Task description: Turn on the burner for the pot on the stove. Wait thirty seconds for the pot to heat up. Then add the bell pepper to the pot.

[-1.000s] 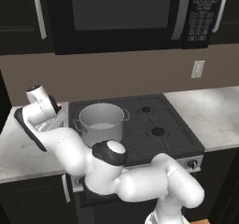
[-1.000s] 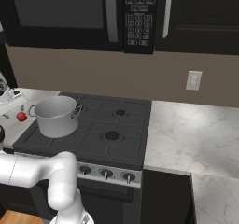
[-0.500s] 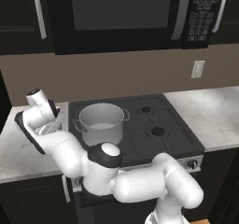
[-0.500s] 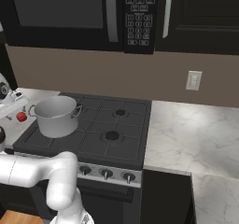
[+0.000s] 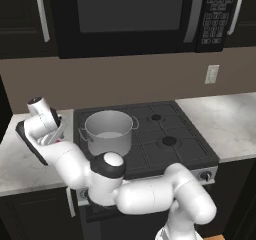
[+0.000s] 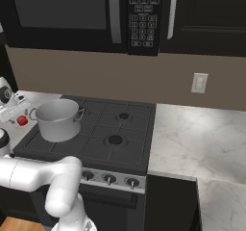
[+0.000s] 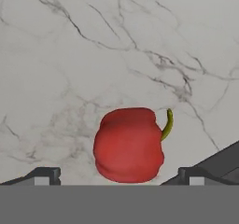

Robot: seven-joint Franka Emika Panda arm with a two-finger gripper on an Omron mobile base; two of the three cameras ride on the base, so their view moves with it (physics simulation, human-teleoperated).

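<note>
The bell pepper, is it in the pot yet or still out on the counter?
Out. The bell pepper lies on the marble counter, between the open gripper's fingertips; the pot sits apart on the stove.

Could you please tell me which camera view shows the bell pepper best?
The hand view: the bell pepper sits large and unobstructed on marble. The right base view shows it as a small red spot left of the pot; the left base view barely shows it.
</note>
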